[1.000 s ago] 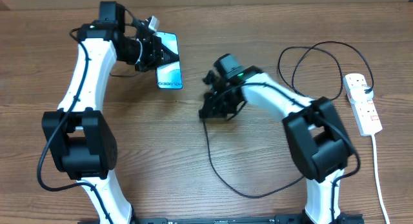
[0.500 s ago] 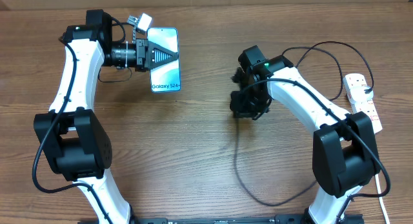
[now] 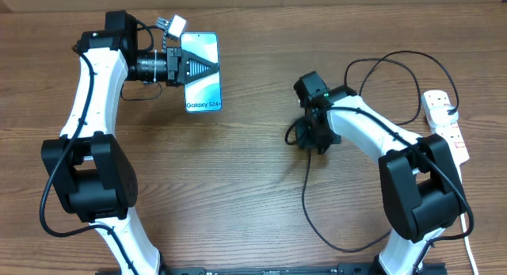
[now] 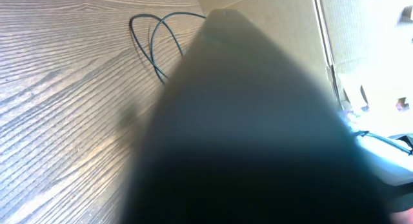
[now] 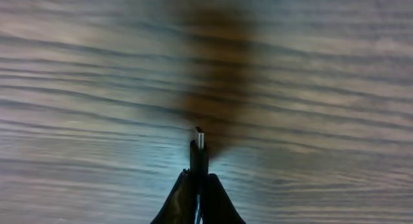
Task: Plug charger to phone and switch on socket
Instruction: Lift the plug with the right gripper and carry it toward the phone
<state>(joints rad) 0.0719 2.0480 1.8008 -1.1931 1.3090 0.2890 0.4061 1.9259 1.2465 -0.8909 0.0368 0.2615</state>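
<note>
Now the plugging-in step is in hand: the left claw [image 3: 188,68] is clamped on the phone [image 3: 203,89] in the upper left of the overhead view. The right claw [image 3: 314,139], right of centre and well apart from it, pinches the charger [image 5: 199,145] with its tip poking out over the worktop [image 3: 238,188]. Next, I judge, that tip must cross to the phone's lower end and line up squarely with the port, leaving the socket [image 3: 445,126] at the right edge for afterwards.
</note>
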